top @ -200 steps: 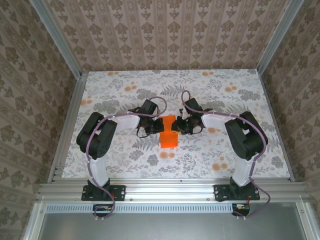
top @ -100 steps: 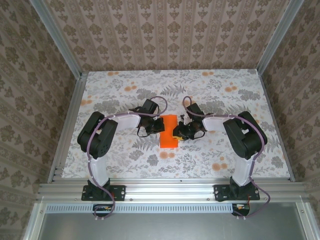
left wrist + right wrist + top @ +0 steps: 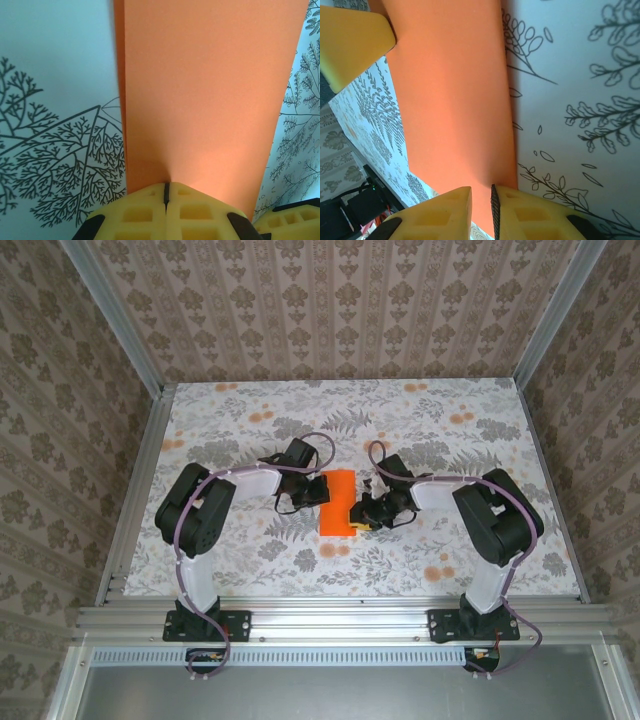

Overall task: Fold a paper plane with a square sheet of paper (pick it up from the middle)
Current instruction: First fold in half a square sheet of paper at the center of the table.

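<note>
The square sheet of paper [image 3: 338, 502] lies folded into a bright orange strip on the flower-print table [image 3: 250, 420], between the two arms. My left gripper [image 3: 319, 490] is shut, its yellow fingertips [image 3: 150, 200] pressed down on the strip's left edge [image 3: 210, 90]. Whether any paper sits between them I cannot tell. My right gripper [image 3: 359, 522] is at the strip's near right corner. Its jaws stand a little apart over the paper's edge [image 3: 450, 110], and orange shows through the narrow gap at the right gripper's tips [image 3: 481, 192]. No paper plane shape shows; the sheet is a plain strip.
Patterned walls and aluminium rails [image 3: 140, 490] close in the table on three sides. The left gripper's yellow finger [image 3: 350, 40] shows at the top left of the right wrist view. Both arm bases stand at the near edge.
The right gripper slid along the paper's right edge toward the near end. The sheet still lies as a flat strip. The left gripper stayed put.
</note>
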Available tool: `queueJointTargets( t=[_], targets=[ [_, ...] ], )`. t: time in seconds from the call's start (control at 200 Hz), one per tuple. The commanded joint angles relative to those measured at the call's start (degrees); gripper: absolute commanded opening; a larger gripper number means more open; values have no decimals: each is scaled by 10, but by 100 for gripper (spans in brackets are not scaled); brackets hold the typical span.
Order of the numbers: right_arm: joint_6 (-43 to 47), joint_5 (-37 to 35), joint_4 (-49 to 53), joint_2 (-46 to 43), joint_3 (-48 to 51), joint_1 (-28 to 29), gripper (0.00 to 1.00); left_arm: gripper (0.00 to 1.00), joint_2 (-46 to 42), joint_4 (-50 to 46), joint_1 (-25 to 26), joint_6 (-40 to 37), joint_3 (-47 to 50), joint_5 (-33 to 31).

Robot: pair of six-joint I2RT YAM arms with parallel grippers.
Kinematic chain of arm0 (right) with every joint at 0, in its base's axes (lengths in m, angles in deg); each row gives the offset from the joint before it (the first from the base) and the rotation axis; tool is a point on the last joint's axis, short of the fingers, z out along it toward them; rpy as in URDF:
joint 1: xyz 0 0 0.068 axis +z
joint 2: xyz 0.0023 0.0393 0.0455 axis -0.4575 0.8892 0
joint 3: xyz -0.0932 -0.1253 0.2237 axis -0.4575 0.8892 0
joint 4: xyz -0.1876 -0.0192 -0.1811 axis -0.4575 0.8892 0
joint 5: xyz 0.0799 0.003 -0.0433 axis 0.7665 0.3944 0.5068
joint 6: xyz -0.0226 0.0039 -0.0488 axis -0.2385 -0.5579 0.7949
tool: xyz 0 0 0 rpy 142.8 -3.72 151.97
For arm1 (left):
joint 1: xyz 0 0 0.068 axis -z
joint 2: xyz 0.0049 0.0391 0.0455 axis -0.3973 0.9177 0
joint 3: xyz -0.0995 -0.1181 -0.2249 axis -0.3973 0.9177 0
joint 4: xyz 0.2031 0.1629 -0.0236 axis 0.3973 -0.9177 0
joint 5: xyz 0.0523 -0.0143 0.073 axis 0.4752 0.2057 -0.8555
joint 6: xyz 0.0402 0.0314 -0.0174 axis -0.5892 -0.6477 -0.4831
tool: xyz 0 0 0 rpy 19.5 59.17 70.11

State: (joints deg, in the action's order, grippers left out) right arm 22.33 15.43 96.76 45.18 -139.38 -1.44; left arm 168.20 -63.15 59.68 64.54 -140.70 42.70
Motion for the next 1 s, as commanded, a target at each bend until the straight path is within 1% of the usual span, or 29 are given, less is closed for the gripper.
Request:
queueJointTargets(
  t=[0.0, 0.18, 0.285, 0.485, 0.63, 0.725, 0.8, 0.855, 0.995],
  targets=[
    [12, -9, 40, 7, 14, 7, 21, 4, 67, -95, 10, 10, 40, -67],
    [20, -2, 58, -32, 16, 15, 21, 4, 67, -96, 10, 10, 40, -68],
    [19, 0, 56, -32, 21, 22, 21, 4, 67, -95, 10, 10, 40, -67],
    [17, -46, 79, -8, 20, 24, 20, 4, 64, -96, 10, 10, 38, -67],
    [12, -52, 75, -63, -4, 23, 20, 4, 61, -99, 10, 6, 35, -67],
    [10, -85, 64, -90, -34, 22, 21, 4, 59, -98, 10, 4, 33, -65],
    [6, -109, 47, -78, -55, 15, 20, 4, 58, -98, 10, 2, 30, -63],
    [2, -117, 29, -52, -70, 7, 20, 4, 55, -97, 10, -1, 27, -62],
    [-4, -112, -13, 24, -122, -8, 17, 4, 50, -103, 10, -17, 10, -61]
  ],
)
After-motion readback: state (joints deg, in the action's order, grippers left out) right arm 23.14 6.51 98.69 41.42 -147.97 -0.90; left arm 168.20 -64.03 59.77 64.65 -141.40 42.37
